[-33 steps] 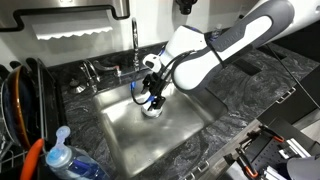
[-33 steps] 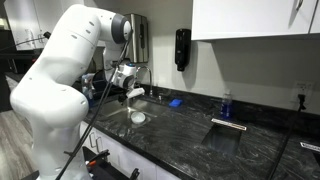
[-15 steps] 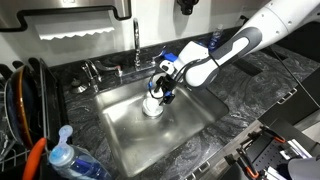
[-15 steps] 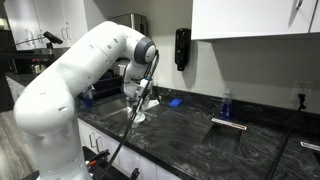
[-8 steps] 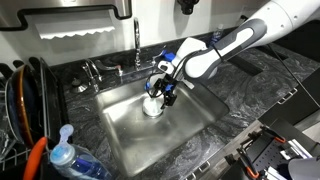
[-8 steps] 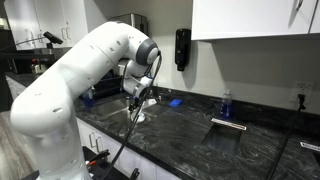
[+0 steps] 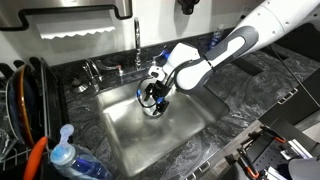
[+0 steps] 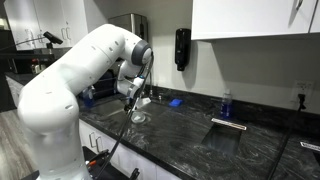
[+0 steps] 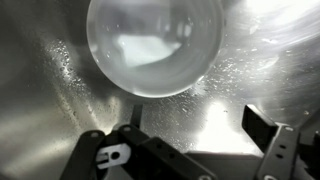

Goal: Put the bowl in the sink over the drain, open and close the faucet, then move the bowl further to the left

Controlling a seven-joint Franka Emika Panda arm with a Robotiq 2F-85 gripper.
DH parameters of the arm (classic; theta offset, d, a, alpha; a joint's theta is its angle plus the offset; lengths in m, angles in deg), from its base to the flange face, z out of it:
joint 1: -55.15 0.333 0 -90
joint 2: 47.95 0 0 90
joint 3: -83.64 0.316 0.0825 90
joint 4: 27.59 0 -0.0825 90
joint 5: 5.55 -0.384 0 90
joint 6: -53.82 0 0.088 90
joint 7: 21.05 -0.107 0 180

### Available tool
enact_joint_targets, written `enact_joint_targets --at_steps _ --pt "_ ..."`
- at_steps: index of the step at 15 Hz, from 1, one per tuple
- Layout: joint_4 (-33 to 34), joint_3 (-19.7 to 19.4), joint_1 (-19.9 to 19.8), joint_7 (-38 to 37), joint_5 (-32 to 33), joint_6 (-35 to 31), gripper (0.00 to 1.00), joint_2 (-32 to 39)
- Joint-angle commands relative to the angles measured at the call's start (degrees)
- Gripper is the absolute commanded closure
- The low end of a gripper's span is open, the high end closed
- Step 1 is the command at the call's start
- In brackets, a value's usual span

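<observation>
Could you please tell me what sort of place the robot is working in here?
Most likely a kitchen: a stainless steel sink set in a dark stone countertop, a chrome faucet behind it, and white wall cabinets above the counter.

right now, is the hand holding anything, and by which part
Nothing is held: the hand is open, and the bowl lies free in the sink.

Glossy white bowl [image 9: 155, 45] on brushed steel sink [image 7: 165, 135], set in polished marbled stone countertop [image 7: 240, 95].
</observation>
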Motion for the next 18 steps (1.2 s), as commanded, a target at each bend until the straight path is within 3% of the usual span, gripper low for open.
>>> enact_joint_targets --at_steps 1,4,11,17,18 --pt "1.7 -3.4 4.3 -1.1 0.0 -2.3 0.00 0.7" --pt "1.9 -5.8 6.7 -3.1 0.0 -2.7 0.00 0.1" --pt "0.1 -14.4 14.0 -17.0 0.7 -5.3 0.00 -2.8" --pt "0.2 -15.6 16.6 -24.9 2.7 -4.9 0.00 -1.6" --pt "0.3 -15.6 16.9 -25.8 3.0 -4.8 0.25 -1.4"
